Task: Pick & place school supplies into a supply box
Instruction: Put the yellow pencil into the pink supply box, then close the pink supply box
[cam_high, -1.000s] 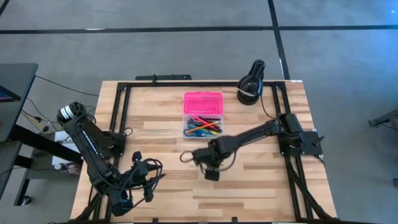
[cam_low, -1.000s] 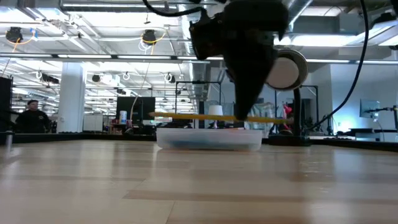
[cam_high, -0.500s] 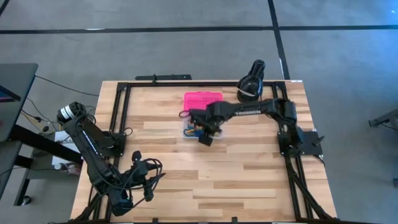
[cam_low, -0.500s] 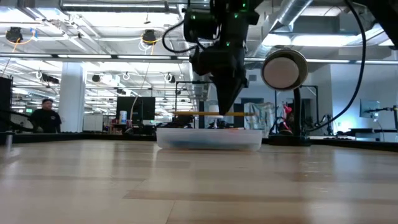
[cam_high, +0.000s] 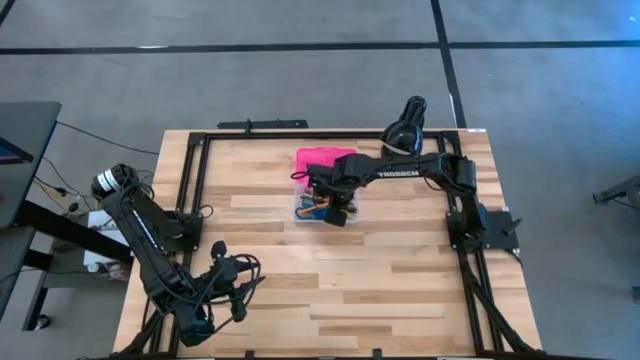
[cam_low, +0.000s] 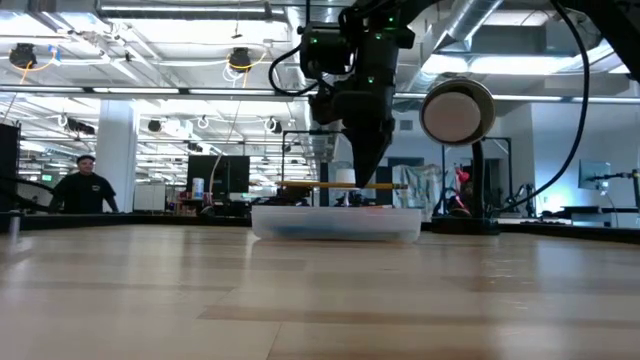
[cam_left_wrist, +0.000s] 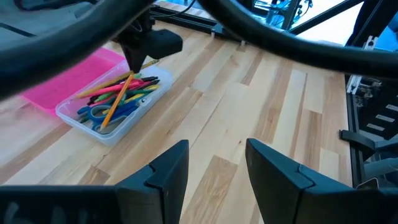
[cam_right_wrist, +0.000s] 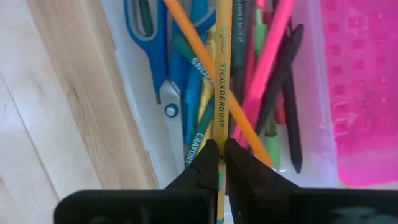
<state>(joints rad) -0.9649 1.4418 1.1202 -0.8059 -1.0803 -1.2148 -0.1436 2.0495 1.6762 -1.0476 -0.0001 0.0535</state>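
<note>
The supply box lies open. Its clear base (cam_high: 322, 207) holds pens, markers, crayons and blue-handled scissors (cam_right_wrist: 149, 37). The pink lid (cam_high: 322, 160) lies flat on the far side of the base. My right gripper (cam_low: 364, 180) hangs over the base, shut on a yellow pencil (cam_low: 320, 185). The left wrist view shows this same pencil (cam_left_wrist: 118, 99) slanting above the box (cam_left_wrist: 146, 93). My left gripper (cam_left_wrist: 214, 168) is open and waits by the near left corner of the table (cam_high: 238, 288). My right gripper pinches the yellow pencil's shaft (cam_right_wrist: 219, 134), somewhat off its middle, between its two fingertips (cam_right_wrist: 206, 155). The fingers come from above, pointing down, and lie across the pencil. The pencil is level and lifted clear, just above the box's contents (cam_right_wrist: 193, 81).
A black round device (cam_high: 403, 135) stands at the far right of the table, and its pale disc (cam_low: 457, 112) shows right of my right gripper. A black frame (cam_high: 190, 180) runs round the table's edges. A person (cam_low: 82, 188) stands far behind the table. Bare wood (cam_high: 400, 280) lies near of the box.
My right gripper has carried the yellow pencil from the table's middle toward the far edge and now hangs over the box's clear base. The pencil has stayed level in the shut fingers. In the last half second the gripper has barely shifted.
</note>
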